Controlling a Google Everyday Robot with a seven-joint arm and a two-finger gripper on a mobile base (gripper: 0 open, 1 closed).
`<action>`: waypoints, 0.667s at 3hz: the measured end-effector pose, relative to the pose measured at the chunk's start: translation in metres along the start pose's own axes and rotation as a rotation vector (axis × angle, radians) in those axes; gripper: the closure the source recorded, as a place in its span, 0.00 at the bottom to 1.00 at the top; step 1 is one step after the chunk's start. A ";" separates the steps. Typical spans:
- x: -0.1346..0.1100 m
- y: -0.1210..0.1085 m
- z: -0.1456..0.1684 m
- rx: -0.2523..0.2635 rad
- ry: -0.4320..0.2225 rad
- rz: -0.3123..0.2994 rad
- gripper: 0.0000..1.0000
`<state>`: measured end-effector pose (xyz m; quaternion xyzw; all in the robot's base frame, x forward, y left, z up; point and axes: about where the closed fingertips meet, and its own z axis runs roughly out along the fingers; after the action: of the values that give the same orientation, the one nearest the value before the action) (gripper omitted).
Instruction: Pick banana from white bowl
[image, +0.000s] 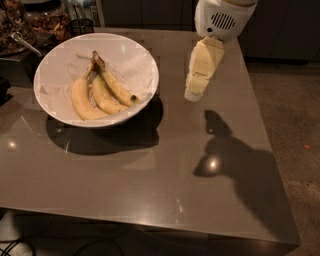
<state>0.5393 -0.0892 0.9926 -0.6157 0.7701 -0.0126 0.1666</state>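
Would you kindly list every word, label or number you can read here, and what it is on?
None: no readable text shows on the white bowl, the banana, the table, or the pincer, which hovers over the table to the right of the bowl.

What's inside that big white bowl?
Three bananas on white paper, the slim banana rightmost. The paper hides the bottom. The pincer hangs right of the white bowl.

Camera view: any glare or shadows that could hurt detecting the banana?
Camera view: specular spots on the table, none in the white bowl; the banana is evenly lit; the end effector hangs image-right of the bowl, its shadow falling on the table, away from the bowl.
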 end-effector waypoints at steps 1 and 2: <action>-0.031 -0.012 0.011 -0.019 0.011 -0.012 0.00; -0.070 -0.021 0.033 -0.055 0.031 -0.056 0.00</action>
<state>0.5814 -0.0211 0.9832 -0.6411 0.7551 -0.0058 0.1373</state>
